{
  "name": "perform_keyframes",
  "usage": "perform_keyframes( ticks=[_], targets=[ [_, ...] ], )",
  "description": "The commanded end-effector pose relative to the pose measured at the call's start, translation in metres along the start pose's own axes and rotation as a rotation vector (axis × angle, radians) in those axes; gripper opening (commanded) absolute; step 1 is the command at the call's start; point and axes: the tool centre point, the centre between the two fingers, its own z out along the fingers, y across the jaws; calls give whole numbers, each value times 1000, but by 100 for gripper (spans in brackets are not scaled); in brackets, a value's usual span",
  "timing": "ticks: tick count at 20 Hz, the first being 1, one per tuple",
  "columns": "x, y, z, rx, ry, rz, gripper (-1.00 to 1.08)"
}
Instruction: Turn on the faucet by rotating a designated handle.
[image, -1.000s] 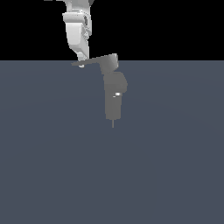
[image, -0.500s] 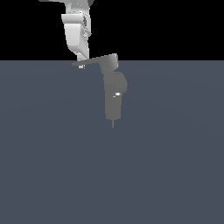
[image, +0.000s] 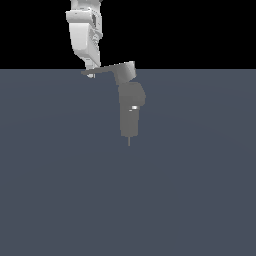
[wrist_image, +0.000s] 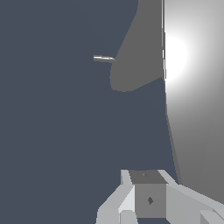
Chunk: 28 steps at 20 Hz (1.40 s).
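The faucet (image: 131, 111) is a matte grey upright column with a rounded bulge, a small white glint and a thin pin (image: 129, 142) at its lower end. The handle (image: 102, 71) is a thin flat grey lever that runs from a boxy cap (image: 126, 71) toward the exterior view's left. My gripper (image: 90, 67) comes down from the white arm and sits on the lever's pointed tip, touching it, with the fingers together. In the wrist view the fingers (wrist_image: 151, 199) appear closed beside the brightly lit handle (wrist_image: 192, 96), with the faucet (wrist_image: 138, 57) and its pin (wrist_image: 103, 57) beyond.
A flat dark blue-grey floor (image: 190, 190) spreads all around the faucet. A black background lies behind the arm (image: 84, 30). Nothing else shows.
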Motion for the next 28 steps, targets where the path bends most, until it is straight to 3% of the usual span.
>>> perform_keyframes(
  ticks=[1,25,28],
  targets=[
    [1,8,0,-5,1,2,-100],
    [-1,76,0,-4,1,3,-100],
    [4,74,4,-8,4,8,-100]
  ],
)
